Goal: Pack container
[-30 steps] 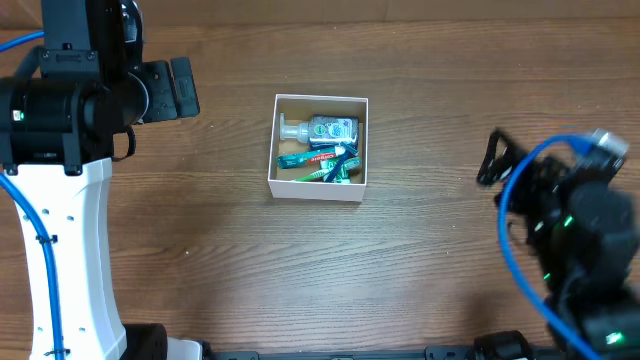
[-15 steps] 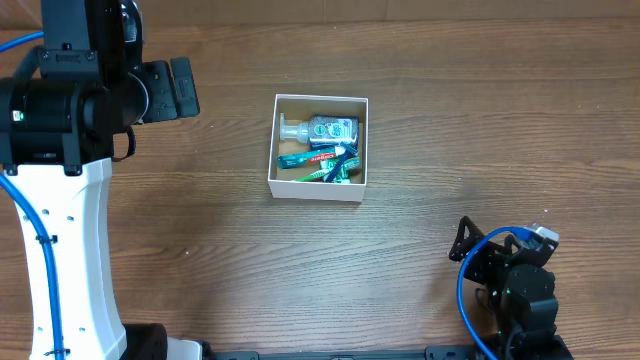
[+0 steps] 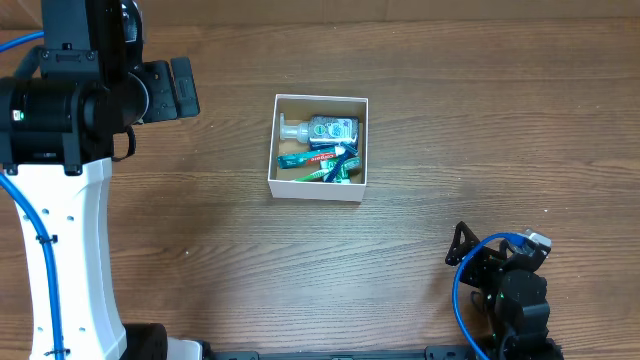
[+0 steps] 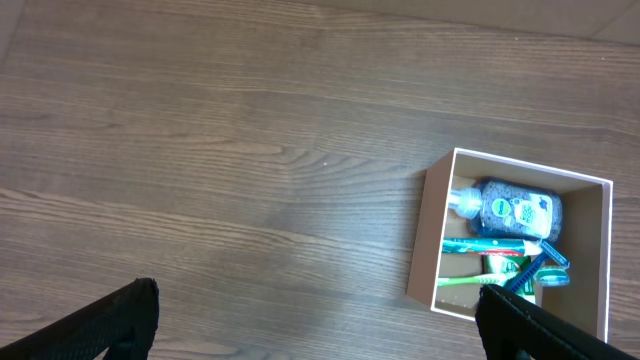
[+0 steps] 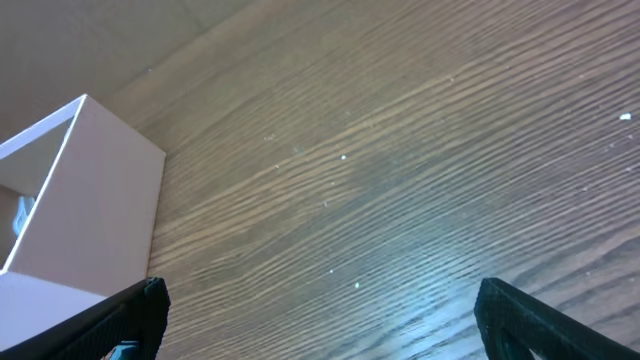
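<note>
The container [image 3: 315,189] is a square white box with a brown inside, at the table's middle. In it lie a clear bottle [image 3: 322,129], a red-and-green tube [image 3: 318,157] and green and blue toothbrushes [image 3: 335,170]. My left gripper [image 3: 172,89] is high at the far left, open and empty. In the left wrist view [image 4: 320,325] its fingers are spread wide, with the container [image 4: 432,240] to the right. My right gripper [image 3: 462,245] is low at the front right, open and empty. In the right wrist view [image 5: 320,320] the container's white wall [image 5: 90,210] is at the left.
The left arm's white base column [image 3: 60,250] stands along the left edge. The right arm's blue cable [image 3: 465,290] loops at the front right. Bare wood table [image 3: 300,270] surrounds the container.
My right arm has drawn back from the right edge to the front right corner and lowered, then settled. The left arm and the container's contents have not moved.
</note>
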